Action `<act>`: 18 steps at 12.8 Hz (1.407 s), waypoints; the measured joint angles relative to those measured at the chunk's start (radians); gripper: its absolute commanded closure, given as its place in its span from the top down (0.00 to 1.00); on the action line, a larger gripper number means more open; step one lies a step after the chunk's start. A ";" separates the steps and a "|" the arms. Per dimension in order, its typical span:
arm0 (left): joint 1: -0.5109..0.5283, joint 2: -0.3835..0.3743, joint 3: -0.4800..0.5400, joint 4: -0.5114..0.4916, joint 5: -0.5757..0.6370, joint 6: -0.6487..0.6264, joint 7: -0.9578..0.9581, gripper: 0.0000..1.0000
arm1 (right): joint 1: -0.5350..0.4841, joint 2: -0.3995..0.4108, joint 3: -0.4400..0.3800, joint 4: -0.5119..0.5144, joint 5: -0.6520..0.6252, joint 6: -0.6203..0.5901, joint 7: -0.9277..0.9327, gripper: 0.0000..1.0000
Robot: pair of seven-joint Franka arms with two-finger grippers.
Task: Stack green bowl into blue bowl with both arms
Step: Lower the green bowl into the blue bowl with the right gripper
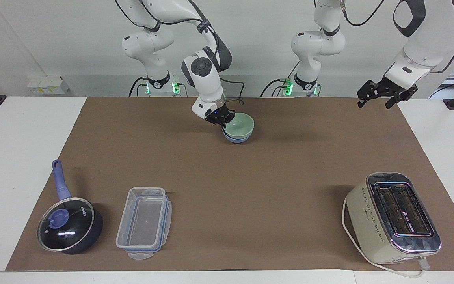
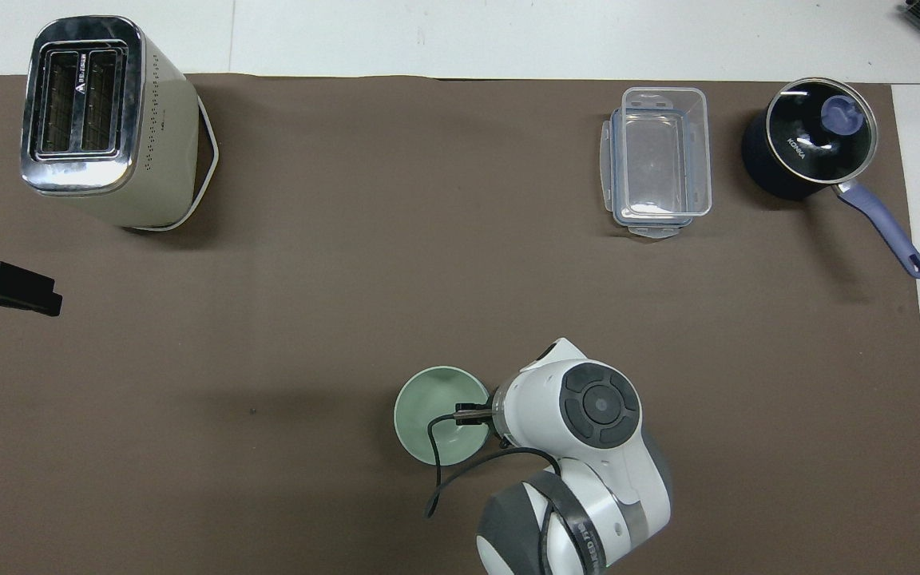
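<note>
The pale green bowl (image 1: 241,123) sits level inside the periwinkle-blue bowl (image 1: 238,138) on the brown mat, close to the robots' edge. Only the blue bowl's lower wall shows beneath it. In the overhead view the green bowl (image 2: 436,411) covers the blue one. My right gripper (image 1: 224,119) is shut on the green bowl's rim, on the side toward the right arm's end; in the overhead view its wrist hides the fingers. My left gripper (image 1: 374,105) is open and empty, raised over the mat's edge at the left arm's end, also in the overhead view (image 2: 49,295), and waits.
A cream toaster (image 1: 393,219) stands far from the robots toward the left arm's end. A clear lidded container (image 1: 144,221) and a dark blue lidded saucepan (image 1: 69,223) lie far from the robots toward the right arm's end.
</note>
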 measured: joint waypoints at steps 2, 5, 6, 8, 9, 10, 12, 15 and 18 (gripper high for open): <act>0.000 0.000 0.000 0.000 0.000 0.000 0.000 1.00 | 0.000 0.000 0.000 0.003 -0.001 0.000 0.000 0.00; 0.000 0.000 0.000 0.000 0.000 0.000 0.000 1.00 | 0.000 0.000 0.000 0.004 -0.013 -0.001 0.000 0.00; 0.000 0.000 0.000 0.000 0.000 0.000 0.000 1.00 | 0.000 0.000 0.000 0.004 -0.014 -0.001 0.000 0.00; 0.000 0.000 0.000 0.000 0.000 0.000 0.000 1.00 | 0.000 0.000 0.000 0.004 -0.014 -0.004 0.000 0.00; 0.000 0.000 0.000 0.000 0.000 0.000 0.000 1.00 | 0.000 0.000 -0.001 0.005 -0.014 -0.010 0.000 0.00; 0.000 0.000 0.000 0.000 0.000 0.000 0.000 1.00 | 0.000 0.000 -0.002 0.006 -0.014 -0.022 0.000 0.00; 0.000 0.000 0.000 0.000 0.000 0.000 0.000 1.00 | 0.000 -0.001 -0.002 0.011 -0.014 -0.033 0.000 0.11; 0.000 0.000 0.000 0.000 0.000 0.000 0.000 1.00 | -0.001 -0.002 -0.005 0.022 -0.014 -0.064 0.000 0.29; 0.000 0.000 0.000 0.000 0.000 0.000 0.000 1.00 | -0.002 -0.002 -0.008 0.033 -0.014 -0.072 0.000 0.61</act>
